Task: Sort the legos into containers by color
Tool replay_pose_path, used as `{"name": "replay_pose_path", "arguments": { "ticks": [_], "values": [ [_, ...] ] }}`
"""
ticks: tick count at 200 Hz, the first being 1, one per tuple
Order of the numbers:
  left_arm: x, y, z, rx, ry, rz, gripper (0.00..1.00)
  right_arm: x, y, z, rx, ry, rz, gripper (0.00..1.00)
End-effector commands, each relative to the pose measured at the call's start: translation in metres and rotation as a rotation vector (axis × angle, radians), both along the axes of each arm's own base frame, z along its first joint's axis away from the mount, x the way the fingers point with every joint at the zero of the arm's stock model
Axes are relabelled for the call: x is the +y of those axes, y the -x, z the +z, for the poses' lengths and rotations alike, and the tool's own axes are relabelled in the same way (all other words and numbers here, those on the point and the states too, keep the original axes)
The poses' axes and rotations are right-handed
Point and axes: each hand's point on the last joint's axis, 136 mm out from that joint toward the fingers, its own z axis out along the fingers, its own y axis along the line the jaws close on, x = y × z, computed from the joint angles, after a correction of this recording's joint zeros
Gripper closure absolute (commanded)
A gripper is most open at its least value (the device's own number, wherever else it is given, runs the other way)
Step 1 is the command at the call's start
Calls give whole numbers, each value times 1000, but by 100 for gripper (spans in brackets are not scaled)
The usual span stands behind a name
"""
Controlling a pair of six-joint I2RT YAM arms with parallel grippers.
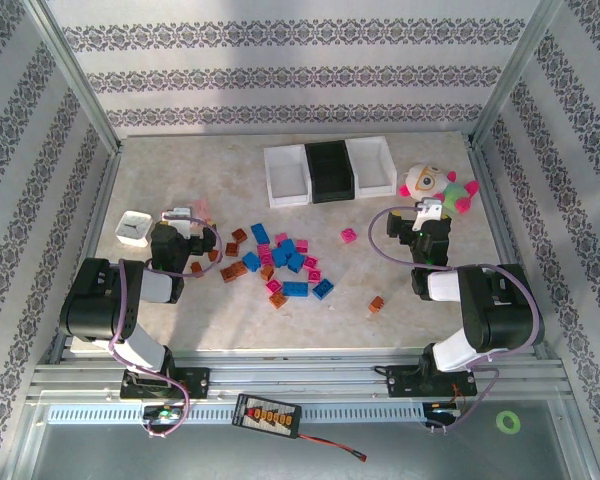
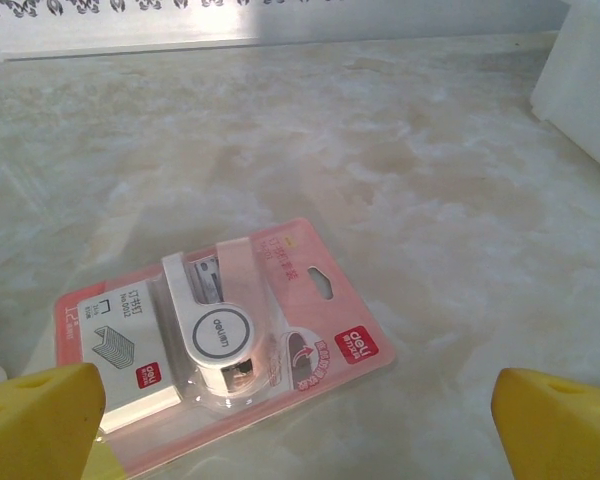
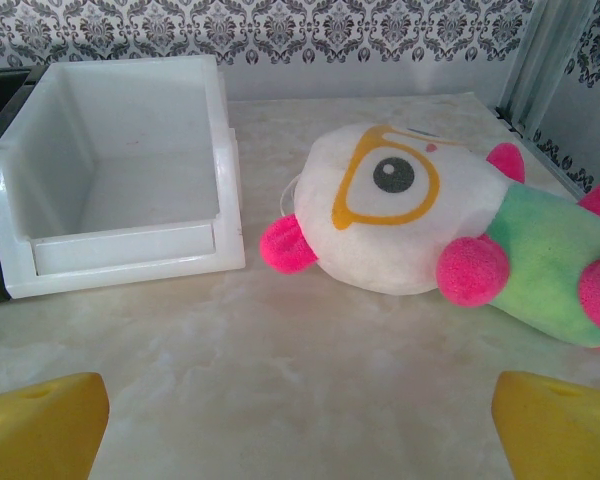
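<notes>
Across the middle of the tabletop (image 1: pixel 330 325) the legos (image 1: pixel 280 262) lie loose, blue, pink and brown-orange mixed together, with one pink brick (image 1: pixel 350 236) and one brown brick (image 1: pixel 377 303) lying apart toward the right. At the far edge the containers (image 1: pixel 329 196) stand in a row, white, black, white, and from above I see no brick in any of them. The right white bin (image 3: pixel 130 255) shows a bare floor in my right wrist view. So I judge the sorting not yet begun: every brick is left to move. The left gripper (image 1: pixel 183 215) hangs over a pink-and-white packet (image 2: pixel 220 330), jaws spread wide and holding nothing. The right gripper (image 1: pixel 429 208) faces the plush toy (image 3: pixel 410 215), jaws likewise wide apart and empty. Neither is over the bricks.
</notes>
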Motion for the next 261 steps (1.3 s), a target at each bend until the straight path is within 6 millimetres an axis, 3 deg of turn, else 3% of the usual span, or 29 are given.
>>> {"name": "replay_pose_path", "arguments": {
  "ticks": [1, 28, 60, 84, 119, 153, 183, 220, 261],
  "values": [
    [7, -4, 5, -8, 9, 29, 1, -2, 2, 6, -19, -1, 4, 2],
    [-4, 1, 18, -32, -16, -21, 1, -1, 6, 27, -14, 8, 5, 2],
    [-23, 9, 50, -44, -50, -106, 1, 2, 17, 58, 34, -35, 0, 2],
    [-57, 17, 78, -65, -116, -231, 1, 19, 24, 80, 150, -84, 30, 2],
    [-135, 40, 95, -64, -185, -468, 1, 58, 33, 90, 331, -108, 109, 2],
    [-196, 70, 100, -70, -111, -666, 1, 94, 38, 69, 553, -125, 193, 2],
    [-230, 90, 96, -67, -60, -785, 1, 120, 38, 34, 726, -72, 250, 2],
    [-242, 102, 85, -47, -28, -840, 1, 134, 29, -12, 880, 0, 233, 2],
    [-241, 105, 79, -37, -32, -843, 1, 158, 17, -44, 953, 52, 270, 6]
  ]
}}
